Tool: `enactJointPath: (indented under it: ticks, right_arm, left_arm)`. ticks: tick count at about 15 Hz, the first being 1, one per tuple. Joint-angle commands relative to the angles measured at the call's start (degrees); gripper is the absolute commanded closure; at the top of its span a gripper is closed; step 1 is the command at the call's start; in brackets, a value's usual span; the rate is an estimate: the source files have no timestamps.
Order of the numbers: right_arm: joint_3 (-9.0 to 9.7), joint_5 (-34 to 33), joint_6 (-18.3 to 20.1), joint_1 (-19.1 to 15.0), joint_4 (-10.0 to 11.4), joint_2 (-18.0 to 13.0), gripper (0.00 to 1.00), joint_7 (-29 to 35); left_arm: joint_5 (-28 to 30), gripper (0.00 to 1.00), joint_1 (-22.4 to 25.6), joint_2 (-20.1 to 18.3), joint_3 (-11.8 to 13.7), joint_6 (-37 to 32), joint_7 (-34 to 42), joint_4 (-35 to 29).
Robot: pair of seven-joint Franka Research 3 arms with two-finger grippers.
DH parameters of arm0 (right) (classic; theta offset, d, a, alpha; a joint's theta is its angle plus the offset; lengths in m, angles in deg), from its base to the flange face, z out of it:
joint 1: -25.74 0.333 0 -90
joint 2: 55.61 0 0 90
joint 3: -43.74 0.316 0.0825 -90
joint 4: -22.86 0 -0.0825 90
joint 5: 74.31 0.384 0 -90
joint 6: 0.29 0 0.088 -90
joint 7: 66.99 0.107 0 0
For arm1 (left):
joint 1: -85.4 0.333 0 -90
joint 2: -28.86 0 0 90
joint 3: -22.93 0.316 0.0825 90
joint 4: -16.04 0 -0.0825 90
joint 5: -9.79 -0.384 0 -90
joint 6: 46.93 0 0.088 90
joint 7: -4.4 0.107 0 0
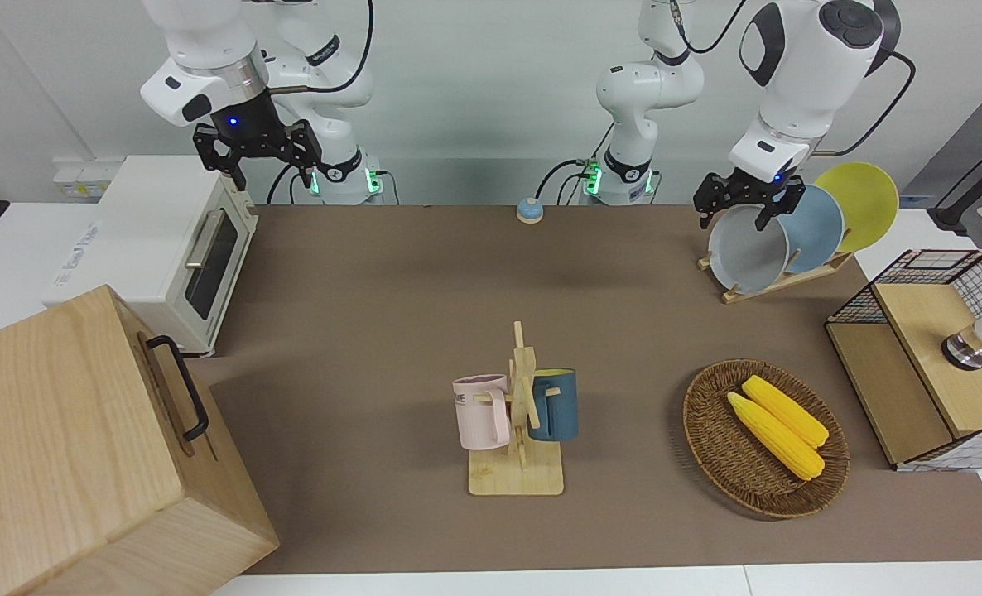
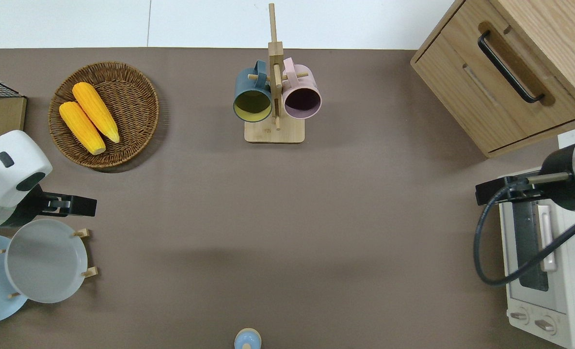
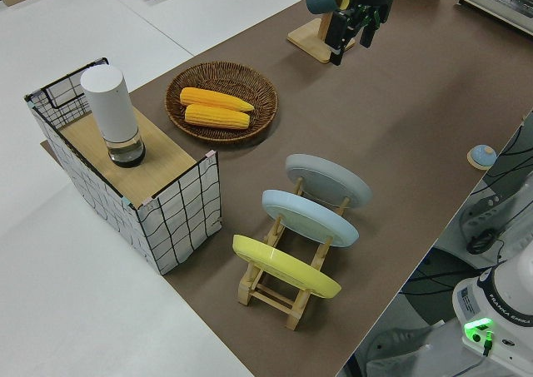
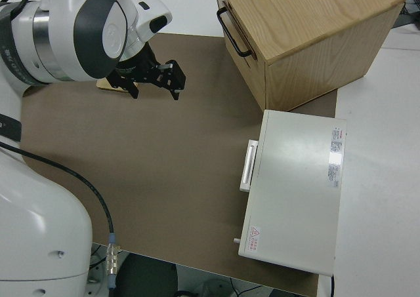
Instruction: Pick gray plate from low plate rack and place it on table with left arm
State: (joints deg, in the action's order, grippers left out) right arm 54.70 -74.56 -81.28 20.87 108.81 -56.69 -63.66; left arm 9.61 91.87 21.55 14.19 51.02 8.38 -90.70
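The gray plate [image 1: 746,250] leans in the end slot of the low plate rack [image 1: 789,280], the slot toward the table's middle. In the overhead view the gray plate [image 2: 45,261] sits in the rack [image 2: 87,252] with my left gripper [image 2: 71,206] over the brown table [image 2: 287,218] at the plate's upper rim. The left gripper [image 1: 735,217] is open and holds nothing. The left side view shows the left gripper [image 3: 354,29] up in the air, apart from the gray plate [image 3: 327,180]. My right arm is parked, its gripper [image 1: 255,153] open.
A blue plate [image 1: 818,223] and a yellow plate [image 1: 864,199] fill the rack's other slots. A wicker basket [image 1: 710,439] holds two corn cobs. A mug tree [image 1: 517,414], a wire-sided box [image 1: 913,389], a toaster oven [image 1: 168,248] and a wooden cabinet [image 1: 85,447] stand around.
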Motion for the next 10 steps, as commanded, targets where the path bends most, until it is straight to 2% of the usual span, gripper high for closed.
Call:
enactJointPath:
  ticks: [1,10]
  right_arm:
    - [0.29,0.4,0.7,-0.4,-0.3,-0.1,0.011,0.0]
    - [0.38,0.4,0.7,-0.4,-0.3,-0.1,0.013,0.0]
  left_arm:
    - [-0.4,0.01,0.1,0.5,0.1,-2.0,-0.1,1.4]
    - [-0.4,0.01,-0.3,0.1,0.0,-3.7,-0.4,1.3]
